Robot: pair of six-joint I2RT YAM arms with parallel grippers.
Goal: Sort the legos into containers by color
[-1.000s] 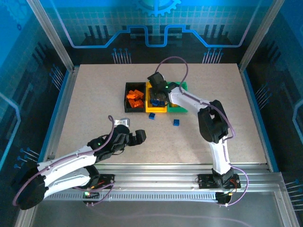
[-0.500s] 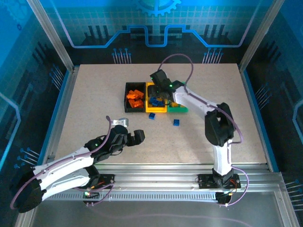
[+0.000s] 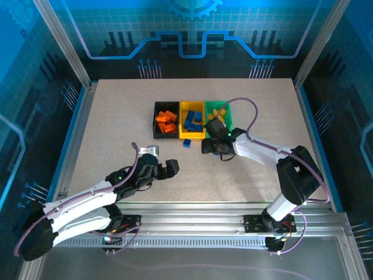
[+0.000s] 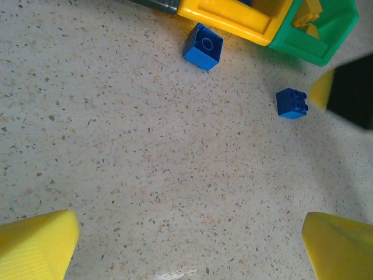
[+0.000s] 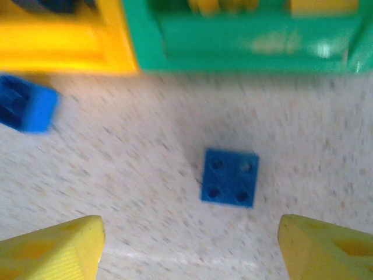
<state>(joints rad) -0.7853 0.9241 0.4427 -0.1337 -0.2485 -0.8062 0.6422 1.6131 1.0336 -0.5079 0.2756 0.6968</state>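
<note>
Three containers stand in a row: a black bin (image 3: 156,119) with orange legos (image 3: 166,123), a yellow bin (image 3: 192,135) with blue legos (image 3: 193,121), and a green bin (image 3: 228,116) with yellow legos (image 3: 220,112). Two blue legos lie loose on the table in front of them. One (image 3: 187,143) (image 4: 203,46) (image 5: 26,109) is by the yellow bin. The other (image 4: 292,102) (image 5: 230,177) lies below my right gripper (image 3: 211,147) (image 5: 189,248), which hangs open just above it. My left gripper (image 3: 166,168) (image 4: 189,251) is open over bare table, nearer the front.
The speckled tabletop (image 3: 116,128) is framed by metal rails (image 3: 70,140) on the left and right. In the left wrist view the yellow bin's wall (image 4: 233,14) and the green bin's corner (image 4: 317,41) lie beyond the loose bricks.
My right gripper has left the yellow bin, opened, and swung toward the front over the loose blue lego. The left arm has barely moved.
</note>
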